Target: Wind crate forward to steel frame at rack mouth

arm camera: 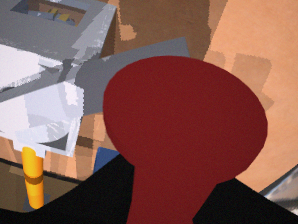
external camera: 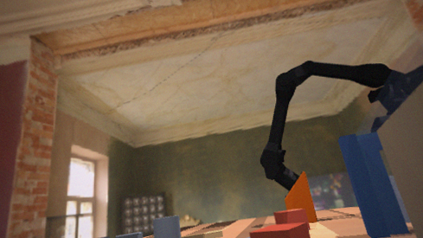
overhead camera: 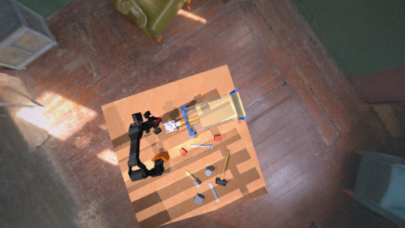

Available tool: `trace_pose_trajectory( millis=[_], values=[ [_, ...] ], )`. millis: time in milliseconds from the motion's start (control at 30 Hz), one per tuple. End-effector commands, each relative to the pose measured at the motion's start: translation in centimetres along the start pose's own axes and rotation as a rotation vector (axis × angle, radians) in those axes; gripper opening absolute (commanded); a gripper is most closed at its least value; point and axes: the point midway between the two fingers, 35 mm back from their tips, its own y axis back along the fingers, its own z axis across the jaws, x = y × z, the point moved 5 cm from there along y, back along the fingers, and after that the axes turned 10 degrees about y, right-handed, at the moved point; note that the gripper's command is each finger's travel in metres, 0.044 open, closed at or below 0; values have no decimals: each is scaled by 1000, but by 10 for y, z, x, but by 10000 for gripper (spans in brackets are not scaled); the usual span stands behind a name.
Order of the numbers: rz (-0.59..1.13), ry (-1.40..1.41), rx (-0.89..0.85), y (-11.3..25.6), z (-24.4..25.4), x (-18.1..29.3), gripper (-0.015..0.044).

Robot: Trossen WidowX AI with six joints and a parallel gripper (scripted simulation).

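Observation:
The pale winch [overhead camera: 171,126] [arm camera: 40,107] stands left of the cubby's mouth. The winch handle's grey arm [arm camera: 145,57] reaches across it; the key end is hidden. My gripper [overhead camera: 155,122] [arm camera: 161,162] is shut on the handle's red knob [arm camera: 185,110], on the winch's left side in the top view. An orange strap [overhead camera: 190,120] [arm camera: 33,170] runs from the winch into the clear guard cubby. The yellowish crate [overhead camera: 219,112] looks flat inside, its front a short gap behind the blue frame [overhead camera: 188,121] [external camera: 373,183] at the mouth.
Red blocks [overhead camera: 218,137] [overhead camera: 183,151], a silver tool [overhead camera: 199,146] and an orange wedge [overhead camera: 160,157] [external camera: 302,200] lie beside the winch and cubby. Farther off are a long hammer [overhead camera: 225,164], a smaller hammer [overhead camera: 193,178], a grey cylinder [overhead camera: 208,171], a grey block [overhead camera: 199,199] and a silver bar [overhead camera: 214,192].

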Motion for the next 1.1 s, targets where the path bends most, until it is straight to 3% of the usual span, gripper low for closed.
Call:
trace_pose_trajectory(
  millis=[0,1067],
  values=[
    [-29,18,-2,2,3,-14,0],
    [-31,20,-3,15,26,-45,0]
  ],
)
